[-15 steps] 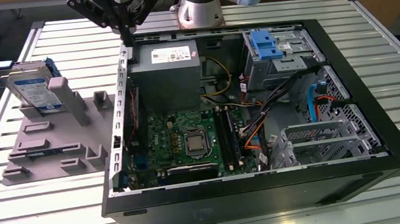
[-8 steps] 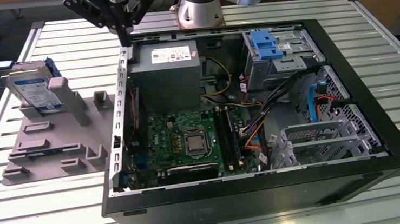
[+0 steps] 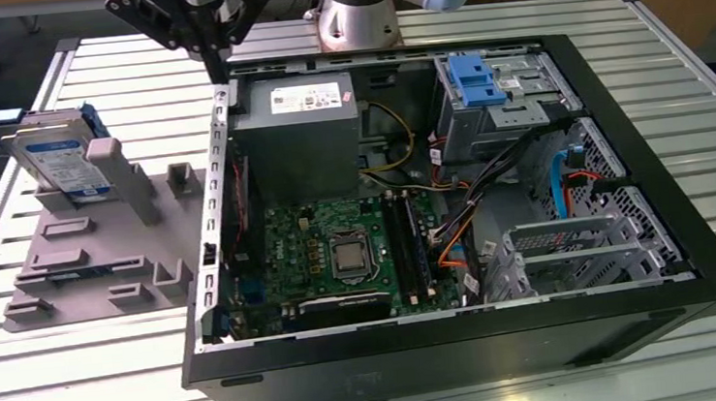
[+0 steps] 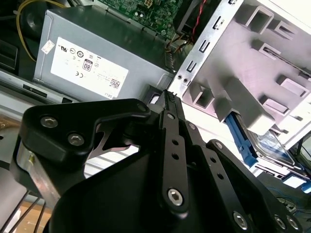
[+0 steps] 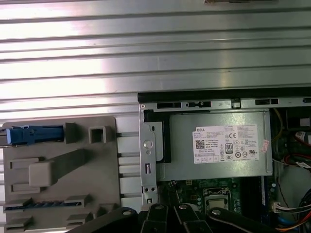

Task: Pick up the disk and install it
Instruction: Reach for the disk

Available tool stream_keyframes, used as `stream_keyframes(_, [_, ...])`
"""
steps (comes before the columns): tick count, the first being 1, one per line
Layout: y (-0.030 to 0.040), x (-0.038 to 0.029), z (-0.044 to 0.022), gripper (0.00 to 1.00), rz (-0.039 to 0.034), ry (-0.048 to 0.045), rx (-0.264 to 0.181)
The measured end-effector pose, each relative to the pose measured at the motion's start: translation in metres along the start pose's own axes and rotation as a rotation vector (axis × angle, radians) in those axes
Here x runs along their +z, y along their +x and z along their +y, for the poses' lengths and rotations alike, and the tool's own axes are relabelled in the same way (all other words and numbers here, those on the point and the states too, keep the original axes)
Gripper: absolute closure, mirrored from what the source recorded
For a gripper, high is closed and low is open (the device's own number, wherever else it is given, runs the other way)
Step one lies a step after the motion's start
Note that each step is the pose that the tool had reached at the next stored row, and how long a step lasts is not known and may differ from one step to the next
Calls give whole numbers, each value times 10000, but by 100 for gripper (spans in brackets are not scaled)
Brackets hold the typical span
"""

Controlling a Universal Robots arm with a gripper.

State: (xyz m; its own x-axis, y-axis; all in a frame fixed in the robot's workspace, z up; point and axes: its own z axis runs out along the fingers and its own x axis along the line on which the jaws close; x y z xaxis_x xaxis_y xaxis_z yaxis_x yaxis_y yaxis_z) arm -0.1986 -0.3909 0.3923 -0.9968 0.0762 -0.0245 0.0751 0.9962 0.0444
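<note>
Claw hangs above the case; disk stands in grey holder.

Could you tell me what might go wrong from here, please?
The pincer hangs close to the case's side wall; a low sweep could clip it. The disk stands upright in the grey holder; an off-centre grasp might tip it. Loose cables inside could snag it.

One disk, one computer case

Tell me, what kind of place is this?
Likely a robotics lab workbench: a robot arm beside an open desktop computer case on a slatted metal table, with the disk in a grey fixture.
</note>
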Motion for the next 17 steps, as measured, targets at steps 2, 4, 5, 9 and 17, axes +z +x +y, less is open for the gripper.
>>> stream_keyframes(2, [14, 0, 2, 89, 0, 0, 0])
stream_keyframes(4, [27, 0, 3, 89, 1, 1, 0])
stream_keyframes(5, [34, 0, 5, 89, 0, 0, 0])
stream_keyframes(9, [66, -1, 7, 89, 0, 0, 0])
stream_keyframes(17, [123, 0, 20, 89, 0, 0, 0])
